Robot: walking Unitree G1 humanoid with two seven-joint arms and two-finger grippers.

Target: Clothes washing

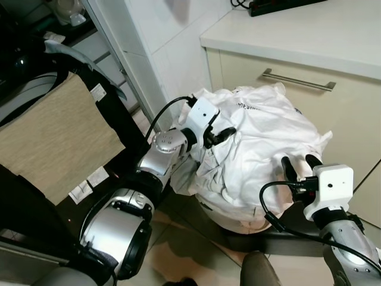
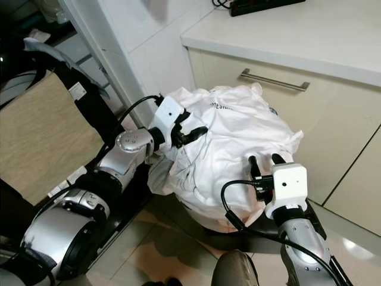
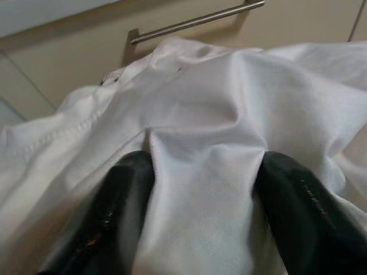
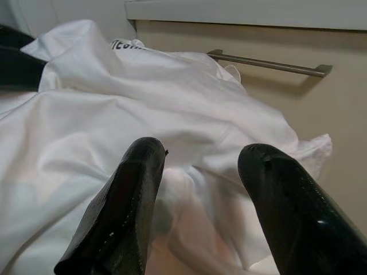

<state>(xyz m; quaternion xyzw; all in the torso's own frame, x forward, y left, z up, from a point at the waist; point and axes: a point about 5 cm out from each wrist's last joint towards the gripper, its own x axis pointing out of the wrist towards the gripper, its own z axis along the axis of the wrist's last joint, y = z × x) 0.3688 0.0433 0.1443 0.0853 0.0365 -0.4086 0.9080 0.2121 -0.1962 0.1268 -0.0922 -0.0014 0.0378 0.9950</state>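
Observation:
A heap of white clothes (image 1: 262,137) fills a pale basket (image 1: 238,225) on a black stand in front of a cream cabinet. My left gripper (image 1: 221,134) is pressed into the heap's left side. In the left wrist view its fingers (image 3: 114,217) stand apart, open, with a raised fold of white cloth (image 3: 200,189) between them. My right gripper (image 1: 299,162) is open at the near right side of the heap, fingertips (image 4: 137,172) just above the fabric and holding nothing.
The cabinet drawer with its metal handle (image 1: 297,79) stands right behind the heap, under a white countertop (image 1: 309,30). At the left is a dark appliance draped with a beige cloth (image 1: 47,137). Tiled floor (image 1: 178,238) lies in front.

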